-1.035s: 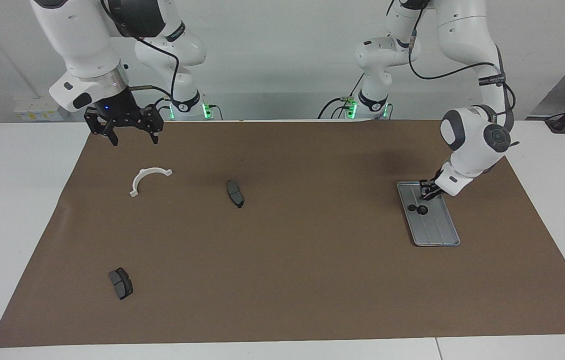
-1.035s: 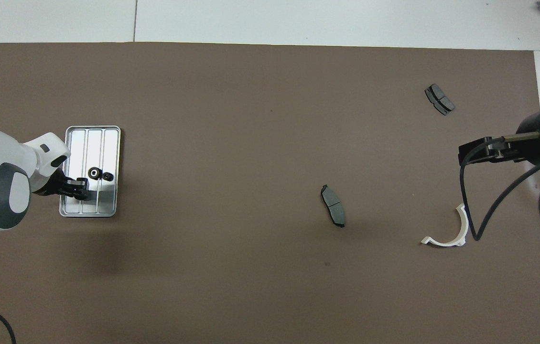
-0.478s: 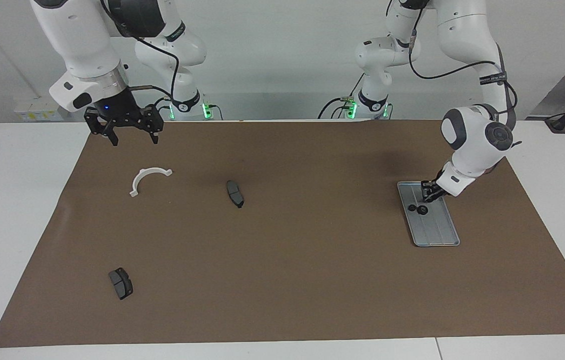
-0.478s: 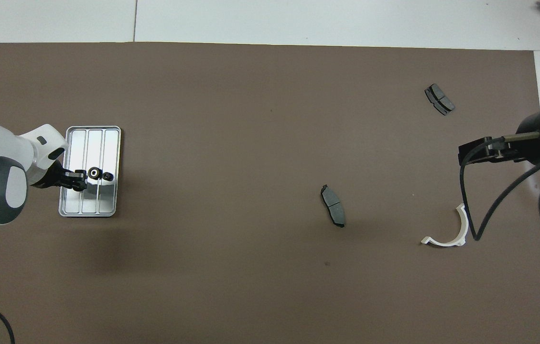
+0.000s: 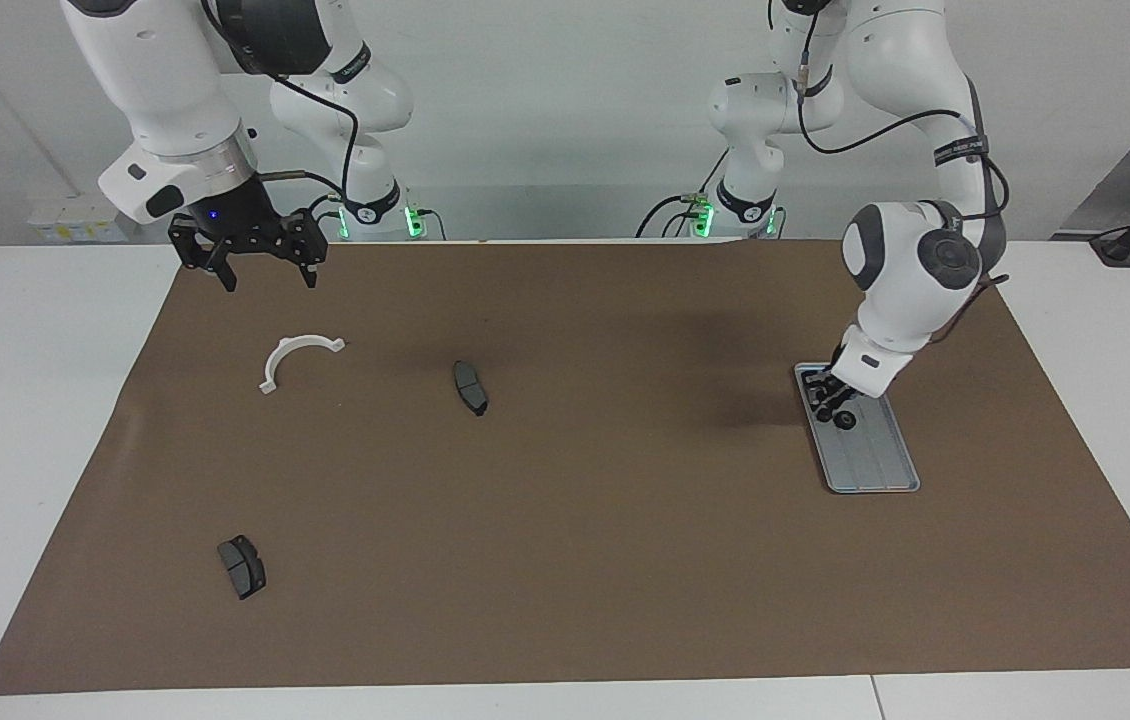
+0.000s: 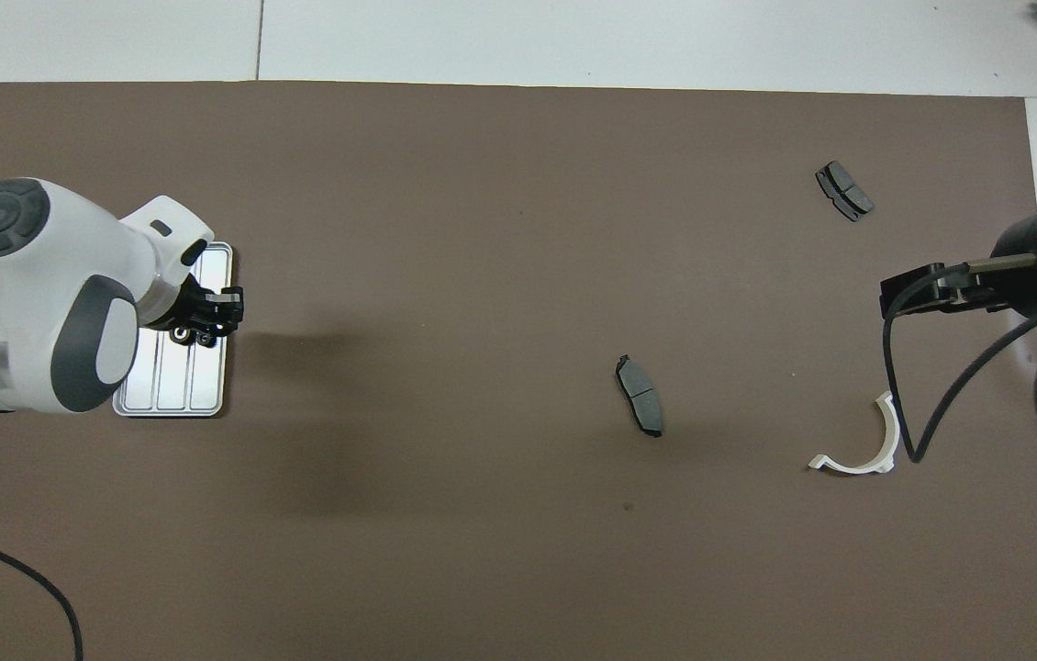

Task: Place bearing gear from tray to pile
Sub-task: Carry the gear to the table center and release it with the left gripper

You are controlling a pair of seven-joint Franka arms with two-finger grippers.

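The silver tray [image 5: 875, 465] [image 6: 170, 390] lies toward the left arm's end of the table. Two dark bearing gears [image 6: 179, 336] [image 6: 205, 341] rest on it. My left gripper [image 5: 825, 393] [image 6: 227, 306] hangs just above the tray's rim on the side toward the table's middle, shut on a small dark part that looks like another bearing gear. The pile is a white half-ring bracket [image 5: 297, 358] [image 6: 863, 445] and two dark curved pads [image 5: 470, 387] [image 5: 241, 566]. My right gripper [image 5: 268, 280] waits open in the air above the mat's edge near the bracket.
A brown mat [image 5: 575, 560] covers most of the white table. One pad [image 6: 640, 395] lies near the mat's middle. The other pad [image 6: 843, 190] lies farther from the robots, toward the right arm's end. A black cable hangs over the bracket in the overhead view.
My left gripper has lifted off the tray floor and shifted across the tray toward the table's middle, its wrist swinging over the tray. The two gears on the tray and the right arm have not moved.
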